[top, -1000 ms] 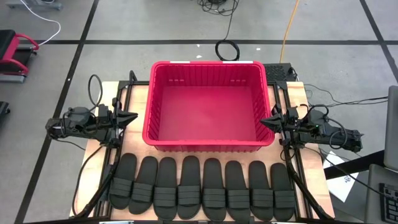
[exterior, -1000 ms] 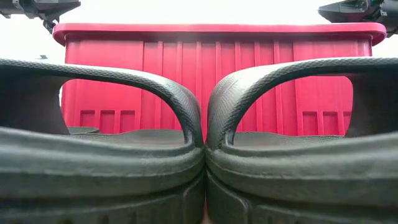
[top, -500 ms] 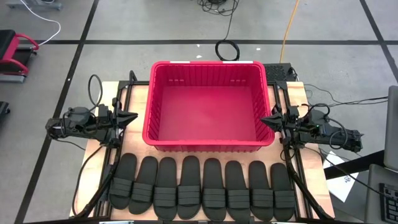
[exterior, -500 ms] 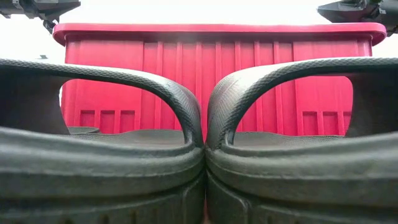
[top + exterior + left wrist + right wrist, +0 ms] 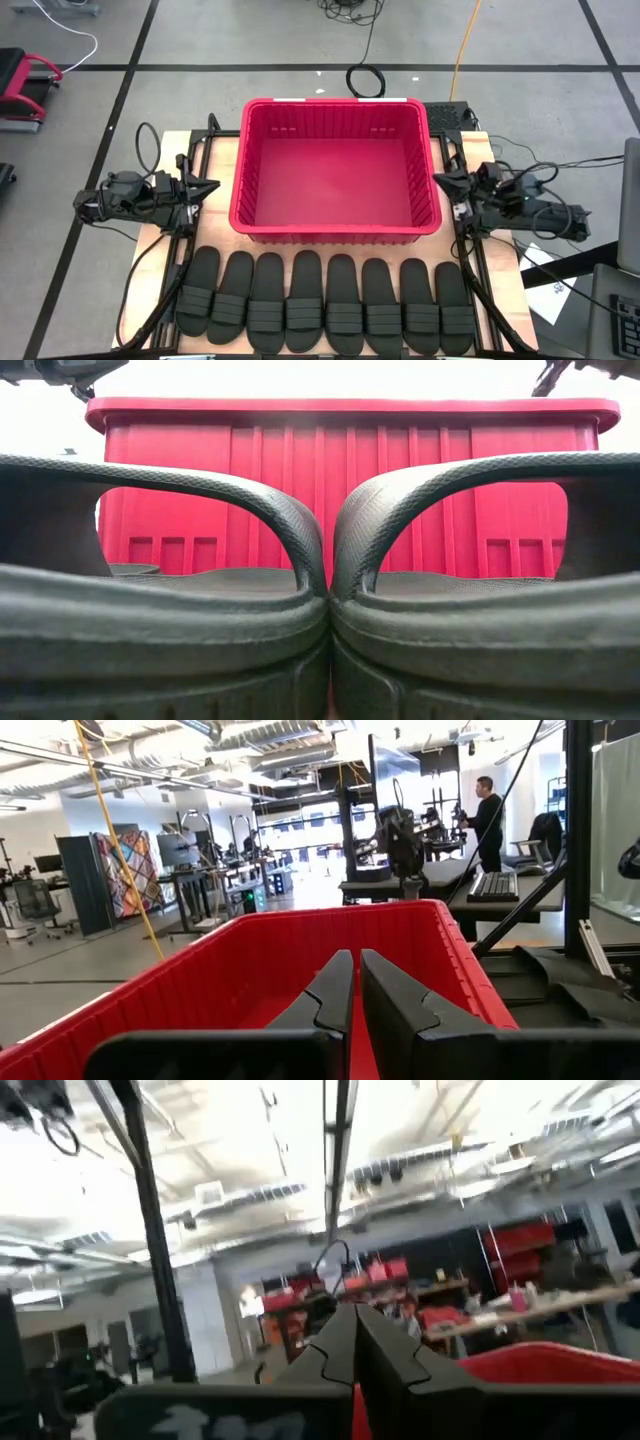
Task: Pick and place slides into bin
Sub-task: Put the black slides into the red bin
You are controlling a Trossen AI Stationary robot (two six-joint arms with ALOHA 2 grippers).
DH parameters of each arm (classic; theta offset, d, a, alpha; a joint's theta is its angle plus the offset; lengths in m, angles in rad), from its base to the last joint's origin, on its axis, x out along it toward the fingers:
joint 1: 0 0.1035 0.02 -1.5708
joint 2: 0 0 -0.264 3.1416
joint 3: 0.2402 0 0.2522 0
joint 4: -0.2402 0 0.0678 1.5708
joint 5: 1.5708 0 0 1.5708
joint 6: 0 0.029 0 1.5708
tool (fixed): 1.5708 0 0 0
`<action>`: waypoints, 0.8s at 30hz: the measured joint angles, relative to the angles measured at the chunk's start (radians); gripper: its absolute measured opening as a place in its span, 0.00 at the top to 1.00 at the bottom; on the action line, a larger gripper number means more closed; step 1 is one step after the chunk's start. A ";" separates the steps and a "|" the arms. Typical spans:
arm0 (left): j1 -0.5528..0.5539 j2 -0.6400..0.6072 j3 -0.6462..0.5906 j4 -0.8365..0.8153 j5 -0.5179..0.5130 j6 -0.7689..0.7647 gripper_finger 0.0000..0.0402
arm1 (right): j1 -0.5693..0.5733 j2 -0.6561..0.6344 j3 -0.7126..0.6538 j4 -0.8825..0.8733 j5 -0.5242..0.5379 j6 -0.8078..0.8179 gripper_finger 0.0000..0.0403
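The red bin [image 5: 335,170] sits on the wooden table [image 5: 225,155], toward its far edge and centred between the two side edges, with nothing in it. Along the near edge, all eight black slides [image 5: 325,305] lie in one tight row, side by side and touching, their ribbed straps lined up across the row. From table height, two of the slides [image 5: 320,600] fill the foreground, straps pressed against each other, with the bin's ribbed wall [image 5: 350,480] rising behind them.

The left gripper [image 5: 210,187] hangs by the left edge of the table, just beside the bin's left wall and pointing at it. Its two dark fingers [image 5: 330,995] are pressed together with only a thin slit between them, holding nothing, and the bin's red rim [image 5: 200,945] shows just past them.

The right gripper [image 5: 437,180] hangs by the right edge of the table, close to the bin's right rim, tilted upward. Its fingers [image 5: 340,1345] are likewise pressed together and carry nothing.

Far off in the room beyond the table, a person [image 5: 487,815] stands at a workbench.
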 joint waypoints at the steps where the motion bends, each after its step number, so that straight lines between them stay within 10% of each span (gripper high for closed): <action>1: 0.000 0.000 0.000 0.000 0.000 0.000 0.92 | 0.000 0.023 0.042 -0.059 -0.016 -0.004 0.99; 15: 0.000 0.000 0.000 0.001 0.003 -0.031 0.92 | 0.000 0.440 0.813 -1.231 -0.400 0.007 0.82; 24: 0.000 0.000 0.000 0.001 0.023 -0.318 0.92 | 0.003 0.559 0.871 -1.652 -0.647 0.171 0.81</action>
